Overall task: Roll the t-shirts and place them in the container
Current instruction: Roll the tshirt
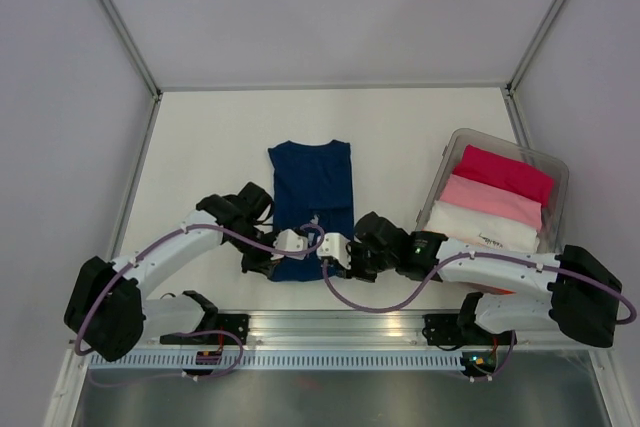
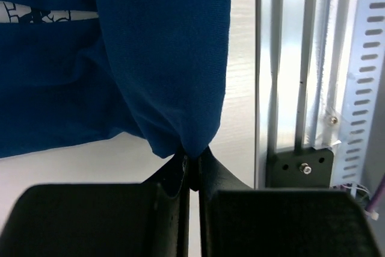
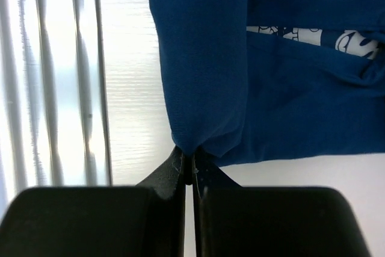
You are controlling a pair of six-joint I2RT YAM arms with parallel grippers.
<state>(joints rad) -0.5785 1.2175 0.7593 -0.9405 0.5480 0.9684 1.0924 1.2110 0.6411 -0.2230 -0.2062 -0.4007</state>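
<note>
From above and behind the arm bases (image 1: 215, 327) we look down over the whole table (image 1: 220, 137); each wrist camera peers along its own fingers (image 2: 171, 176), very close; all three share the near hem of the navy t-shirt (image 1: 312, 187).

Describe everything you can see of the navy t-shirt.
The navy t-shirt looks like soft, matte knit cloth. It is folded into a narrow strip lying on the white table, with the neckline at the far end. Its near end is raised and curled over, and a small white print with dark line art shows in the fold. The left gripper and the right gripper each pinch one near corner, shut on the cloth.
</note>
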